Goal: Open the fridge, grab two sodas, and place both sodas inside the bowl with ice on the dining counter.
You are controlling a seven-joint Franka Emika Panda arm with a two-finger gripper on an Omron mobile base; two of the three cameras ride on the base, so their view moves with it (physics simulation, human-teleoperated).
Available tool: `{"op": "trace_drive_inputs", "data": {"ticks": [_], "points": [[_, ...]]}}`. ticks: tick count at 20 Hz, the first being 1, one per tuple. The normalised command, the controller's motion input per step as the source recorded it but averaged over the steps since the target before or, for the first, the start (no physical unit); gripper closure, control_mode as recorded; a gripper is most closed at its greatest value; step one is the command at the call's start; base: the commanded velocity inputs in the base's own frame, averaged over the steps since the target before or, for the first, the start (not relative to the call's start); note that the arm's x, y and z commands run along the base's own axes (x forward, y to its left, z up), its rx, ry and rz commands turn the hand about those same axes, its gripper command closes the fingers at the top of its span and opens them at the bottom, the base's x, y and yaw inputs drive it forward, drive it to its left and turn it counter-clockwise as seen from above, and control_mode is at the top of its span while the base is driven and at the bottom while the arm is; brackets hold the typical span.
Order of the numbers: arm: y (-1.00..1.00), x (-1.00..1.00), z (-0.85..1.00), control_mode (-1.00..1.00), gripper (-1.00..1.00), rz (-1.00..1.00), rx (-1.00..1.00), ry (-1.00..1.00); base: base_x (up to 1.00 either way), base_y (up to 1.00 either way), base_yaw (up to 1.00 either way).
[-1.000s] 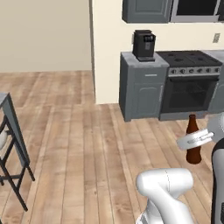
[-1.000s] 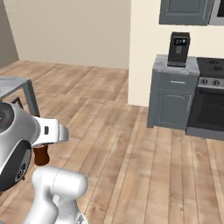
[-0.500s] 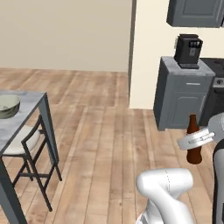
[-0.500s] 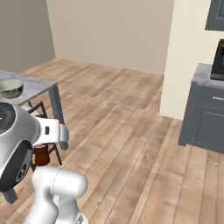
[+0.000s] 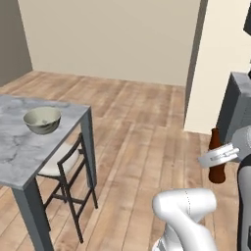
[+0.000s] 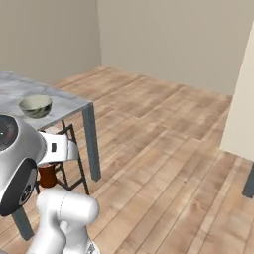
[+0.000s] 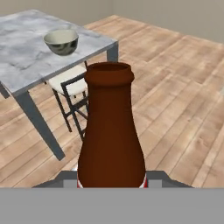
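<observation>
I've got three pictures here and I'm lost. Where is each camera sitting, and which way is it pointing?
Left base view: on the base, behind the arm to its left, looking forward and down at the dining counter, the bowl and a chair; the white arm carries the brown bottle.
Right base view: behind the arm to its right; the arm rises at lower left.
Hand view: looks along the tool, bottle in front.
All three share the bowl on the counter.

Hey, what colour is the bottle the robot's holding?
Brown, a reddish brown; the bottle shows best in the hand view, right in front of the camera.
</observation>
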Motion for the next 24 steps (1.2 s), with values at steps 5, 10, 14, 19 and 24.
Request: {"op": "trace_drive_inputs", "data": {"ticks": [5,10,14,19,24], "points": [[0.00,0.00,0.00,1.00,1.00,0.00,0.00,0.00,0.47,0.17,0.36],[0.00,0.00,0.00,1.00,1.00,0.00,0.00,0.00,0.51,0.07,0.36],[0.00,0.00,0.00,1.00,1.00,0.00,0.00,0.00,0.94,-0.06,0.31],[0.00,0.00,0.00,1.00,1.00,0.00,0.00,0.00,0.96,-0.22,0.29],[0.00,0.00,0.00,1.00,1.00,0.00,0.00,0.00,0.82,-0.15,0.31]]}}
